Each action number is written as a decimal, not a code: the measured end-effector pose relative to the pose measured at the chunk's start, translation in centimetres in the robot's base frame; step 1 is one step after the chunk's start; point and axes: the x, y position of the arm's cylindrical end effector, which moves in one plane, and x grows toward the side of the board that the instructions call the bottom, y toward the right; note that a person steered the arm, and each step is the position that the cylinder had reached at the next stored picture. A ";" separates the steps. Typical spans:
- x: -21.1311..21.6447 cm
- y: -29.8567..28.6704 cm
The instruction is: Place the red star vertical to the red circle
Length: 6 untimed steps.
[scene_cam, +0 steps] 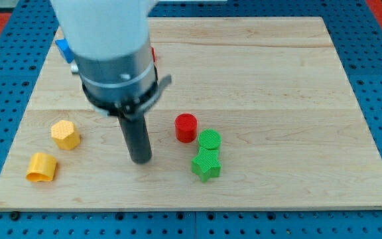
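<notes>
Resting on the pale wooden tabletop [277, 79], my tip [140, 160] stands at the lower end of the straight dark rod, which hangs from a bulky white and grey arm housing [115, 50] filling the view's upper left. No gripper is fitted to this arm, so no jaws can be called spread or pressed together; the rod alone meets the wood. To the view's right of my tip, near but clearly apart from it, sits the red circle, a short red cylinder [186, 127]. Just beyond that, lower and further to the view's right, the green cylinder [209, 140] stands just beside the red one, and the green star-shaped block [205, 165] lies directly below the green cylinder, touching it or nearly so. To the view's left of my tip, well apart, a yellow hexagonal block [65, 134] rests on the wood, with a second yellow block of rounded, unclear shape [42, 166] below and left of it near the board's corner. Above my tip, a small sliver of red [153, 54] peeks out at the housing's right edge; this may be the red star, but its shape cannot be made out. A blue block [63, 49] shows partly at the housing's left edge.
</notes>
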 end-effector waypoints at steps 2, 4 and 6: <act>-13.5 -0.5; -21.1 -4.8; -24.9 -4.7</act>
